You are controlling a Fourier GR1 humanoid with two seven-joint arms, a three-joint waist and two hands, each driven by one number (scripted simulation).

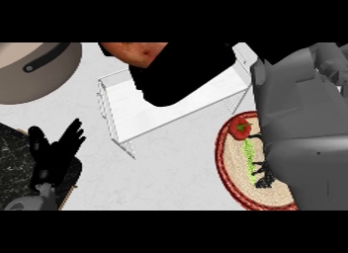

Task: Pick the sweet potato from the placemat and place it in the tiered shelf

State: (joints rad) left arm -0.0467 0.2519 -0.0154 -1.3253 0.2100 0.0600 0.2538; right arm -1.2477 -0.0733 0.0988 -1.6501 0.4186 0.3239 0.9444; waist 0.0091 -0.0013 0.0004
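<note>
Holding the sweet potato [133, 52] above the tiered shelf [155, 111] for placing, our right hand [181, 74] curls round it, well off the placemat [235, 187]; our left hand [57, 148] rests open, lower left.

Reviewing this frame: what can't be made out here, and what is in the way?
Head view only:
sweet potato: mostly covered by the right hand and cut off by the upper edge.
tiered shelf: middle hidden under that hand; which tier the potato is over cannot be told.
placemat: right side hidden by the right forearm.
round grey pot: cut off at the upper left corner.
</note>
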